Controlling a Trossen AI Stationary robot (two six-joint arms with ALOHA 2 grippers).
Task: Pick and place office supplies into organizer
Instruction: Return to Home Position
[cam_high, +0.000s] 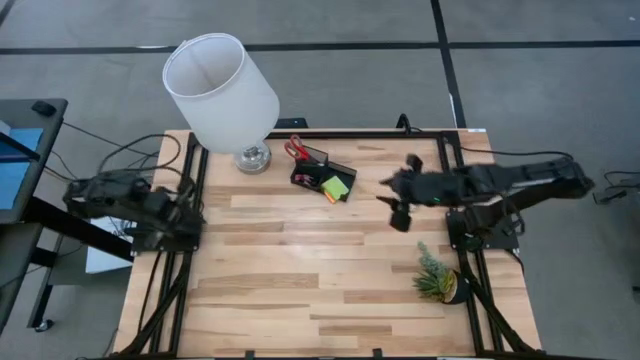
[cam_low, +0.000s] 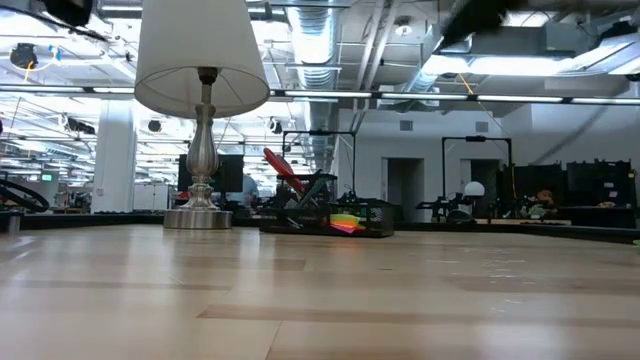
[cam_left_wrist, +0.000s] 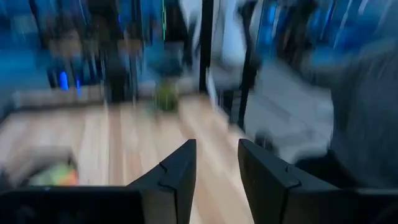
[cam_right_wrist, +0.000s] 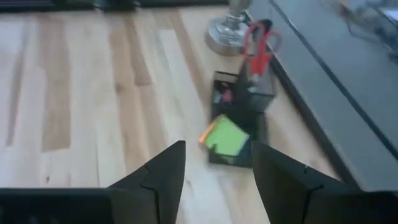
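The black organizer (cam_high: 322, 178) stands at the table's far middle, beside the lamp. Red-handled scissors (cam_right_wrist: 261, 43) stand upright in its cup section. A lime-green sticky-note pad (cam_right_wrist: 227, 137) lies in its low tray, with a small pink-red piece (cam_right_wrist: 227, 96) next to it. My right gripper (cam_right_wrist: 217, 149) hovers open above the table, to the right of the organizer (cam_right_wrist: 239, 118), with nothing between its fingers. My left gripper (cam_left_wrist: 216, 146) is drawn back at the table's left edge, open and holding nothing.
A white-shaded lamp (cam_high: 220, 90) stands at the far left of the organizer, its metal base (cam_right_wrist: 230, 31) close to the scissors. A small green spiky plant (cam_high: 438, 278) sits near the right edge. Bare wooden tabletop (cam_high: 300, 270) spreads across the middle and the near side.
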